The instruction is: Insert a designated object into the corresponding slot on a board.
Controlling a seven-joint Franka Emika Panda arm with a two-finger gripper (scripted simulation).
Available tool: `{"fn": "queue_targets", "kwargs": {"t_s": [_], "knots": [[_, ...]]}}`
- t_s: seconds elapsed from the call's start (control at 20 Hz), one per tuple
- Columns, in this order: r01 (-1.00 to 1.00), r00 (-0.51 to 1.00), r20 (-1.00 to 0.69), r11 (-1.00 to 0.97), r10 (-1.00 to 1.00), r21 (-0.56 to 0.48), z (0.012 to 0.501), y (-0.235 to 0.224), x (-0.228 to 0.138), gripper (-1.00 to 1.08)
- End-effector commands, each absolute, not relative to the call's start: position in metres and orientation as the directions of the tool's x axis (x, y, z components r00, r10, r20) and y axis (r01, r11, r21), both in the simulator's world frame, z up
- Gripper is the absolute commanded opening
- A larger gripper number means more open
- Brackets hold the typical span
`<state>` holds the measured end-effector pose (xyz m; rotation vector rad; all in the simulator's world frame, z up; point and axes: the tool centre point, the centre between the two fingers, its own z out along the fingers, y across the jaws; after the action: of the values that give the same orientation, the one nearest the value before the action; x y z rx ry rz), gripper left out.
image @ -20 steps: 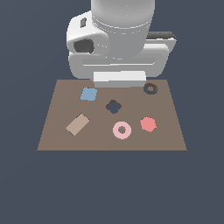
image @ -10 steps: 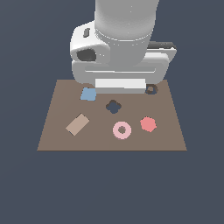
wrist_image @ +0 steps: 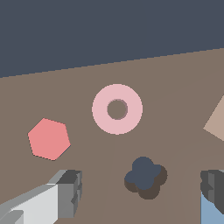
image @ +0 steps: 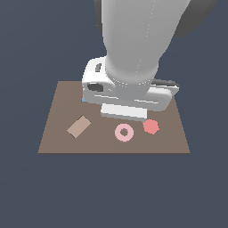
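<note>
The small flat pale-pink ring (image: pixel 124 132) with a round hole lies flat on the large brown rectangular board (image: pixel 58 138), near the board's front edge in the exterior view, untouched and apart from every other piece.

Going across the exterior view from its left: a tan rectangular tile (image: pixel 79 126) lies tilted on the board, well apart from the ring. Next comes the white arm body (image: pixel 129 89), which looms over the board's middle and hides whatever lies under it; only a sliver of blue (image: pixel 83 99) shows at its edge. Then the pink ring, just below the arm's pale underside, and just beside it, toward the exterior view's right, a red hexagon-like flat piece (image: pixel 151 127).

The wrist view shows the same ring (wrist_image: pixel 117 109) with bare board around it, the red hexagon (wrist_image: pixel 48 138) near it, and a dark four-lobed clover-shaped cut-out (wrist_image: pixel 145 176) lying between the two grey fingertips (wrist_image: pixel 70 191). The gripper (wrist_image: pixel 142 192) has its fingers spread wide with nothing between them. A corner of the tan tile (wrist_image: pixel 217 121) and a blue piece (wrist_image: pixel 212 210) show at the frame's edge. The ring-shaped slot is not visible in either view.
</note>
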<state>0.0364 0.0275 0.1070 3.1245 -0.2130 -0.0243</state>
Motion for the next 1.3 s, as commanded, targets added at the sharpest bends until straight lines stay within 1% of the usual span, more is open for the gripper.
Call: {"fn": "queue_targets", "kwargs": {"t_s": [0.0,0.25,0.55,1.25], "knots": [[-0.183,0.983,-0.011,-0.983,-0.183,0.009,0.092,0.030,0.048,1.00],[-0.256,0.967,-0.005,-0.967,-0.256,0.004,0.069,0.033,0.067,1.00],[-0.308,0.951,-0.001,-0.951,-0.308,0.001,0.054,0.034,0.082,1.00],[-0.323,0.946,0.000,-0.946,-0.323,0.000,0.048,0.034,0.086,1.00]]}}
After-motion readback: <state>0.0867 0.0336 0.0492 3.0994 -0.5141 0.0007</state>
